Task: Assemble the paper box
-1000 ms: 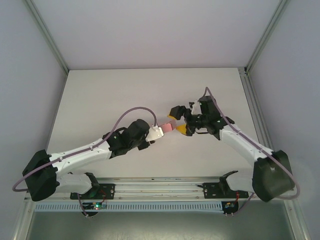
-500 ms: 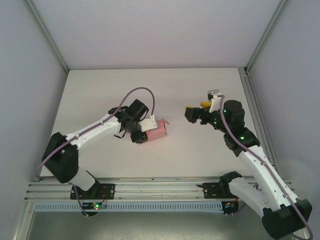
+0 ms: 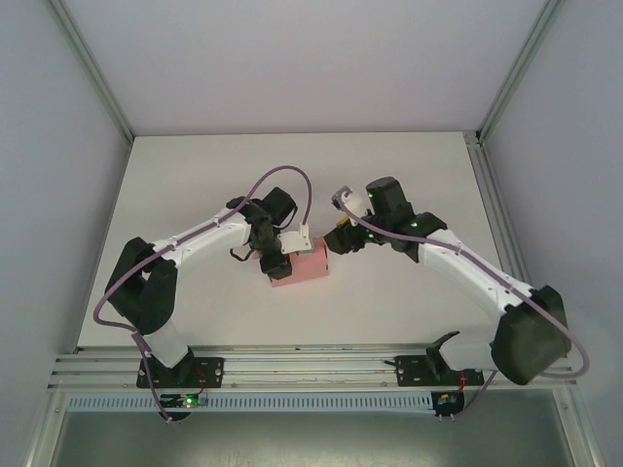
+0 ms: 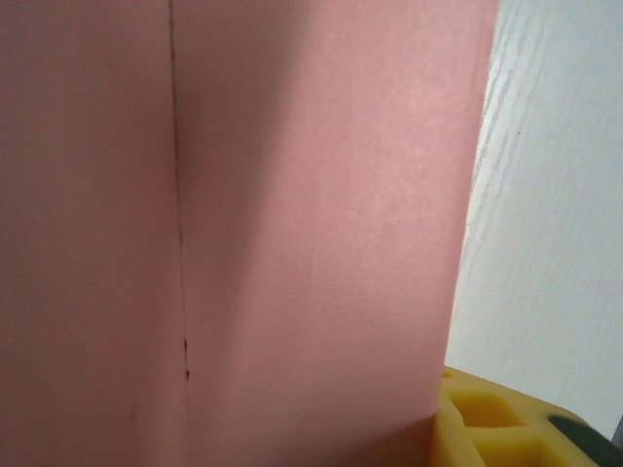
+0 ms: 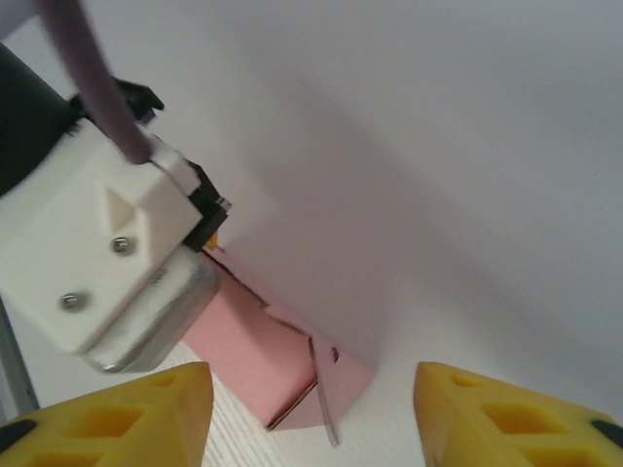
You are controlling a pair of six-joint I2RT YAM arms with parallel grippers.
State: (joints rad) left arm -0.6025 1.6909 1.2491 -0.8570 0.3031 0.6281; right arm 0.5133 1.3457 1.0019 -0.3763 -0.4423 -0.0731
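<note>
Left end effector (image 3: 278, 261) clamped (arm bent inward); right end effector (image 5: 311, 409) hovers, jaws apart.

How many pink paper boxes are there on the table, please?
1. The paper box lies near the middle of the table, gripped by the left pincer; the right pincer is open beside it. Another could hide under the arms.

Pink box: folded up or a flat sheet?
Folded up: the pink box shows top and side faces. In the right wrist view one end flap hangs loose, untucked.
</note>
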